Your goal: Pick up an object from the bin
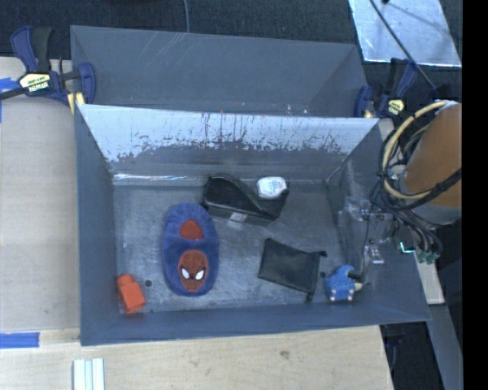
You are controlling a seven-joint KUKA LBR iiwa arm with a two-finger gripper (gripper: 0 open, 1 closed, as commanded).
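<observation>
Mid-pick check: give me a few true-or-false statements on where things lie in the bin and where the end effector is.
1. The blue slipper with a red mask face lies to the view's left of the flat black pouch. True.
2. The orange block sits by the back wall. False: it is in the near left corner.
3. The end effector is at the bin's right side, close to a small blue toy. True.
4. The black shoe-like thing lies on the pouch. False: it lies apart, by the back wall.
</observation>
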